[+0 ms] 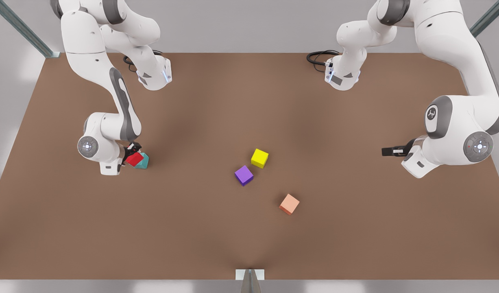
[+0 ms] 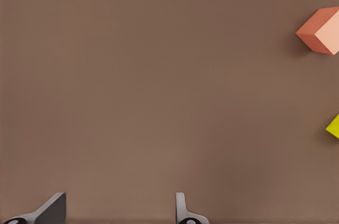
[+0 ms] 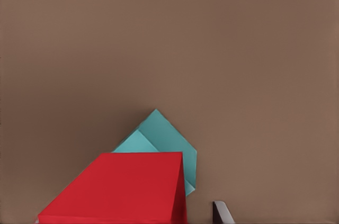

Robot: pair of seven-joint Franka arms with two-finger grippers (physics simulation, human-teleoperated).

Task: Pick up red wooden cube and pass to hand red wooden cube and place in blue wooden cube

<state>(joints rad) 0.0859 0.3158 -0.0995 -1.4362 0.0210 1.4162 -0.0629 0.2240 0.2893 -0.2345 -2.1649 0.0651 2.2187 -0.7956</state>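
The red wooden cube point(image 1: 134, 158) is at the front view's left, with my right gripper point(image 1: 130, 151) close beside it. In the right wrist view the red wooden cube point(image 3: 122, 187) is close to the camera, with one dark finger point(image 3: 221, 213) beside it. The teal blue wooden cube point(image 1: 144, 162) sits on the table just behind and beneath it, partly covered; whether the two touch I cannot tell. The same blue wooden cube point(image 3: 161, 139) peeks out past the red one. My left gripper point(image 1: 389, 151) waits open at the front view's right, holding nothing, fingers point(image 2: 53, 211) wide apart.
A yellow cube point(image 1: 259, 158) and a purple cube point(image 1: 244, 175) lie near the middle of the brown table point(image 1: 249, 244). A peach cube point(image 1: 289, 204) lies nearer the front edge. The peach cube point(image 2: 320, 30) and the yellow cube's corner point(image 2: 333, 127) are in the left wrist view.
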